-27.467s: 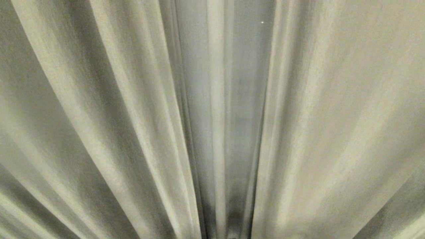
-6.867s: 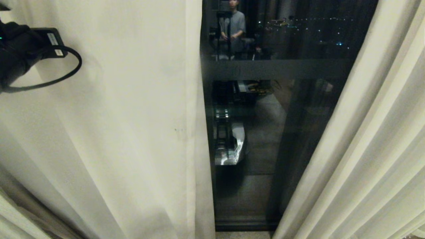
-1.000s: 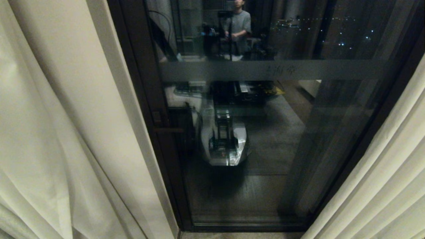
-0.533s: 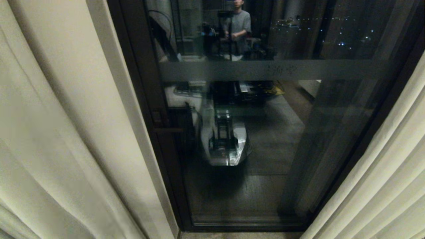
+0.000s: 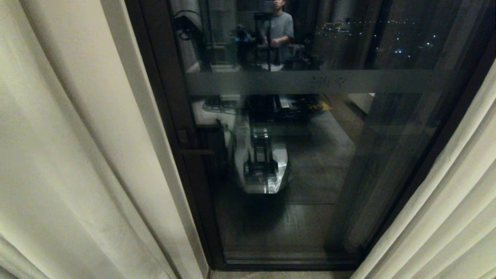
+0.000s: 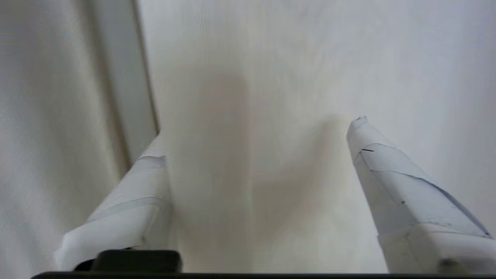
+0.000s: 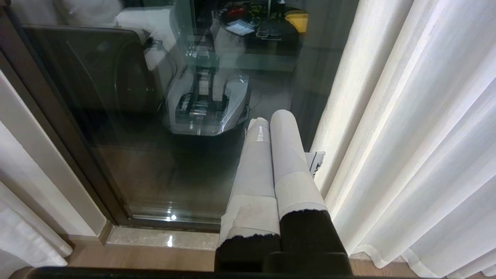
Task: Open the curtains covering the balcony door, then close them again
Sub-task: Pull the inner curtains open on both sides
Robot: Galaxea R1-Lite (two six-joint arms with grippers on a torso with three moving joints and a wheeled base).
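Since the frame a second ago, the left curtain (image 5: 77, 155) has changed little; the fabric still hangs in slightly curved folds. Set against the earliest frame, where cloth covered all but a narrow strip of glass, the two curtains are drawn apart and the door (image 5: 294, 155) stands exposed between them.

Left gripper (image 6: 255, 128): fingers (image 6: 391, 182) spread wide, nothing between them. Curtain fabric fills the wrist view directly ahead of the fingertips, close in; contact cannot be confirmed. One vertical fold edge runs just beyond one fingertip. This gripper does not appear in the head view.

Right gripper (image 7: 269, 120): fingers (image 7: 255, 174) pressed together, holding nothing. It points low, toward the bottom of the door. Glass lies straight ahead of the tips; the right curtain (image 7: 407, 135) hangs just beside it on its outer side, apart from the fingers as far as can be judged. The dark door frame (image 7: 62, 128) runs down on its inner side to the sill (image 7: 162, 238), which lies below and ahead of the tips.

Door: dark frame, clear panes, a pale horizontal band (image 5: 310, 81) across the glass. Reflected in the panes are the robot's base (image 5: 265, 170) and a person (image 5: 279, 31) standing well behind it. Small lights (image 5: 399, 50) show through the upper right glass.
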